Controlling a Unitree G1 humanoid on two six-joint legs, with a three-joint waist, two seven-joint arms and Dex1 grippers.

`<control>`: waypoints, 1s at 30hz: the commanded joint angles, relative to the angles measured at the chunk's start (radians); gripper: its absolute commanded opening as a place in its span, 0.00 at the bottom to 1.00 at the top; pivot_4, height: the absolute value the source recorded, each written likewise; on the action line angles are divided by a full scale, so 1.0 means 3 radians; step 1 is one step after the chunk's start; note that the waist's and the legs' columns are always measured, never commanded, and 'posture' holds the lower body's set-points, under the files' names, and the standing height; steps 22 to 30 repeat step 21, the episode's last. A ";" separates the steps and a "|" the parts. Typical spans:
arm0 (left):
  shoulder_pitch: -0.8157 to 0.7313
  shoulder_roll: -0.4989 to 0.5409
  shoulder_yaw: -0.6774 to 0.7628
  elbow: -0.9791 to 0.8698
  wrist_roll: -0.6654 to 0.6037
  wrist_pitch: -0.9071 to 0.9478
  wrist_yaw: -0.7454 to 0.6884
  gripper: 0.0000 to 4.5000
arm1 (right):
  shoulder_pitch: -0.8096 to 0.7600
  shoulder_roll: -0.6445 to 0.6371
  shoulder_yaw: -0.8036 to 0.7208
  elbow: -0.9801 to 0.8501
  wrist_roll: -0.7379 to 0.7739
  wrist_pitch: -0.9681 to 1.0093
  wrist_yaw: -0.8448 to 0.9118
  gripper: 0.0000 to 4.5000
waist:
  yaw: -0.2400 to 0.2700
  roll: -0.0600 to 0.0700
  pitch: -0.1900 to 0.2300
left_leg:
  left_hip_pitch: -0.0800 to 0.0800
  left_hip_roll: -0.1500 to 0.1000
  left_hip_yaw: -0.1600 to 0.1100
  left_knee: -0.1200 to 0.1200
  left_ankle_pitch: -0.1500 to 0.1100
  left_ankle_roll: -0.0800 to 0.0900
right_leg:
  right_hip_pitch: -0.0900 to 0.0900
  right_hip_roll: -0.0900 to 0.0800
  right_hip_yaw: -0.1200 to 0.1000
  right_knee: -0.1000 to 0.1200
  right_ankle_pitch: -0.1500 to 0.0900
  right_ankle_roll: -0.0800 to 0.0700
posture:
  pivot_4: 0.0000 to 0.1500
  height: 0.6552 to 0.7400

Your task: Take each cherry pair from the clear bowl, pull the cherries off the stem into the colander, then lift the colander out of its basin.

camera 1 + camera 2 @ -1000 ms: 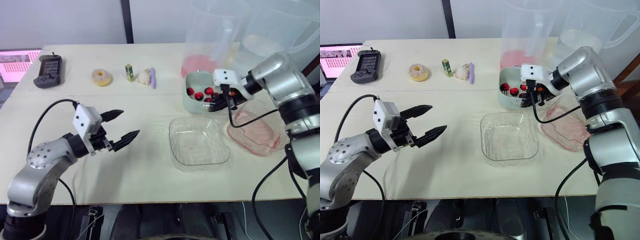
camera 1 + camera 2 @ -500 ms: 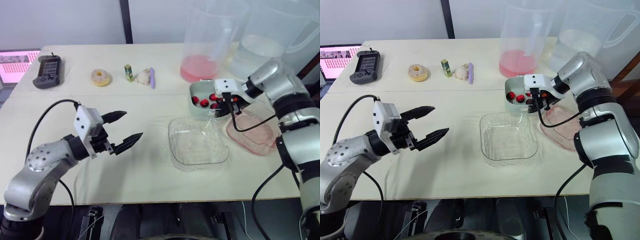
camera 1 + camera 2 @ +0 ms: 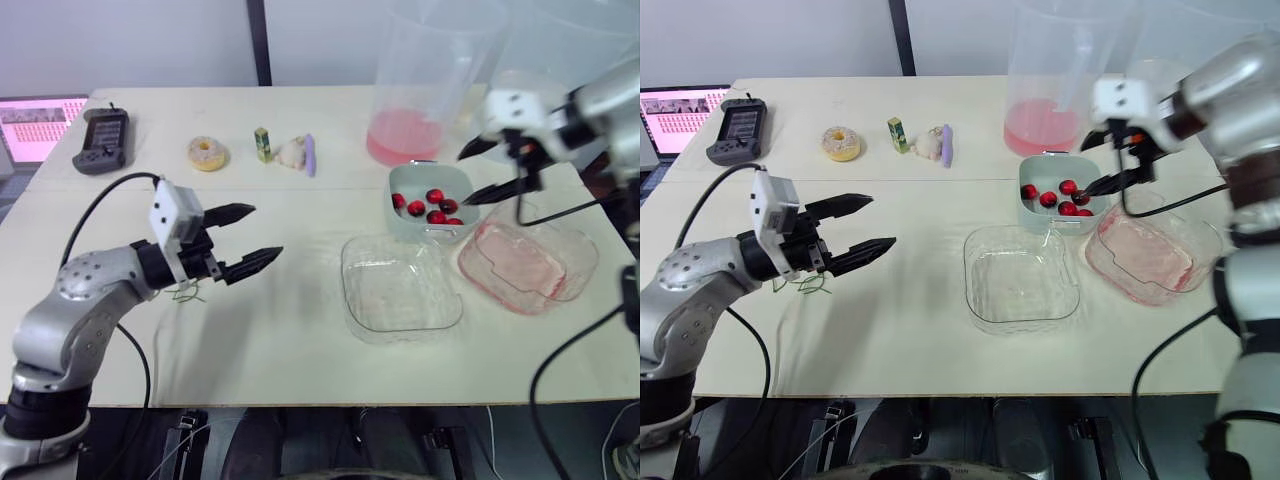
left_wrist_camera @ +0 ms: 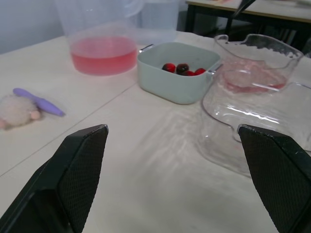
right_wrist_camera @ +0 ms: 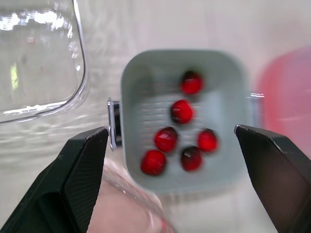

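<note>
**Colander standing on table with six cherries; both grippers open and empty**

The pale green colander (image 4: 167, 86) stood on the table (image 3: 300, 340) right of centre. It lay just beyond the far right corner of the clear bowl (image 3: 400, 292) and beside a pink-tinted clear tub (image 3: 525, 265) to its right. From above, the tub's rim crossed one near corner of the colander; whether they touched could not be told. Six red cherries (image 5: 182, 111) lay loose on the colander's slotted floor. A metal handle showed on one side wall.

The right gripper (image 3: 478, 173) hung above the colander's far right edge, its two black fingers spread wide and holding nothing. One fingertip pointed down towards the cherries without touching them.

The left gripper (image 3: 264, 232) was held over the bare table on the left, well apart from the bowl and the colander. Its fingers were parted and pointed right, with nothing between them. A few thin green stems (image 3: 186, 292) lay on the table under that arm.

Along the far side, left to right, were a dark handheld device (image 3: 103, 140), a doughnut (image 3: 207, 153), a small green block (image 3: 261, 144), a white fuzzy object (image 3: 291, 152) touching a purple piece (image 3: 310, 156), and a large clear jug of pink liquid (image 3: 408, 132). A second clear jug (image 3: 535, 85) stood to the right of the first.
</note>
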 commanded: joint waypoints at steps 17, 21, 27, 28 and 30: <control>-0.0290 0.0024 -0.0200 0.1198 0.0682 -0.0758 -0.0423 1.00 | 0.4272 0.0778 -0.4302 -0.2665 0.0777 0.0700 -0.1780 0.99 | -0.0088 0.0000 -0.0009 | 0.0057 0.0002 0.0010 0.0000 0.0000 0.0002 | 0.0050 0.0008 0.0016 0.0005 -0.0009 0.0009 | 1.00 1.00; -0.0233 0.0096 -0.0030 0.1166 0.0552 -0.0619 -0.0489 1.00 | 0.4393 0.0849 -0.4253 -0.2698 0.0889 0.0655 -0.1907 0.99 | -0.0090 -0.0002 -0.0008 | 0.0058 0.0002 0.0010 -0.0001 -0.0001 0.0003 | 0.0056 0.0005 0.0015 0.0000 -0.0009 0.0007 | 1.00 1.00; -0.0233 0.0096 -0.0030 0.1166 0.0552 -0.0619 -0.0489 1.00 | 0.4393 0.0849 -0.4253 -0.2698 0.0889 0.0655 -0.1907 0.99 | -0.0090 -0.0002 -0.0008 | 0.0058 0.0002 0.0010 -0.0001 -0.0001 0.0003 | 0.0056 0.0005 0.0015 0.0000 -0.0009 0.0007 | 1.00 1.00; -0.0233 0.0096 -0.0030 0.1166 0.0552 -0.0619 -0.0489 1.00 | 0.4393 0.0849 -0.4253 -0.2698 0.0889 0.0655 -0.1907 0.99 | -0.0090 -0.0002 -0.0008 | 0.0058 0.0002 0.0010 -0.0001 -0.0001 0.0003 | 0.0056 0.0005 0.0015 0.0000 -0.0009 0.0007 | 1.00 1.00; -0.0233 0.0096 -0.0030 0.1166 0.0552 -0.0619 -0.0489 1.00 | 0.4393 0.0849 -0.4253 -0.2698 0.0889 0.0655 -0.1907 0.99 | -0.0090 -0.0002 -0.0008 | 0.0058 0.0002 0.0010 -0.0001 -0.0001 0.0003 | 0.0056 0.0005 0.0015 0.0000 -0.0009 0.0007 | 1.00 1.00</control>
